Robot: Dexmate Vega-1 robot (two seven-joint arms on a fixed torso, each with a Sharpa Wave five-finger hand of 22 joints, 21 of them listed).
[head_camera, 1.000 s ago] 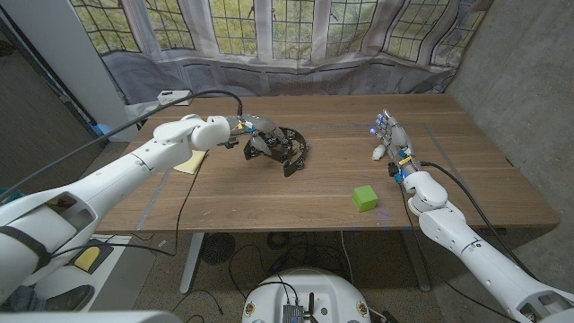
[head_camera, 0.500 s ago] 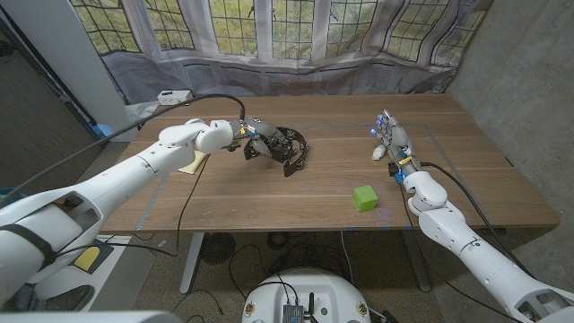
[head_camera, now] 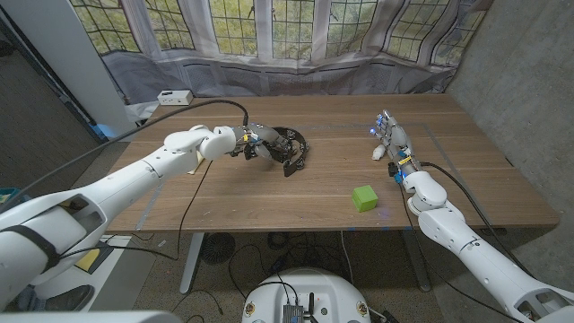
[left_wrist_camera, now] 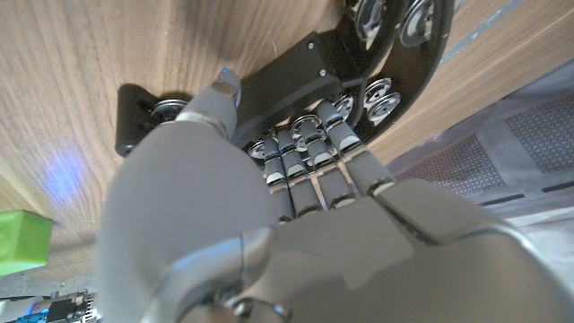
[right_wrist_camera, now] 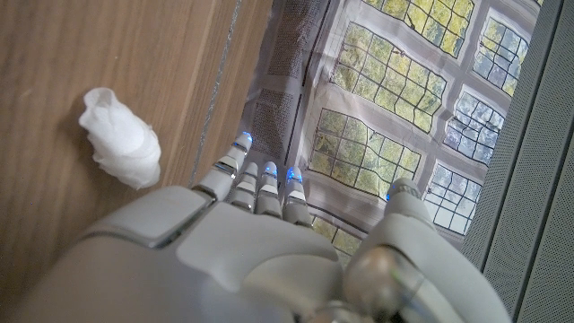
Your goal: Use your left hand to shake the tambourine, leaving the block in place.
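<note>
The left hand [head_camera: 254, 146] covers much of the black tambourine [head_camera: 289, 146] in the head view, so the grip there is hard to read. The left wrist view settles it: the fingers [left_wrist_camera: 309, 157] are curled over the tambourine's [left_wrist_camera: 296, 76] black frame with the thumb near its outer face — the hand is over the rim, not yet holding it, metal jingles showing on both sides of the fingers. The frame is still resting on the wooden table [head_camera: 269, 197].

The green block [head_camera: 363, 197] sits on the table well apart from the tambourine, toward the robot's right and nearer the front edge (a sliver of it [left_wrist_camera: 22, 240] is cut off at the left wrist picture's border).

The right hand [head_camera: 391, 142] stands further right than the block, fingers straight and close together, holding nothing. A crumpled white wad [right_wrist_camera: 119, 139] lies just beside it — small and indistinct from the head camera.
</note>
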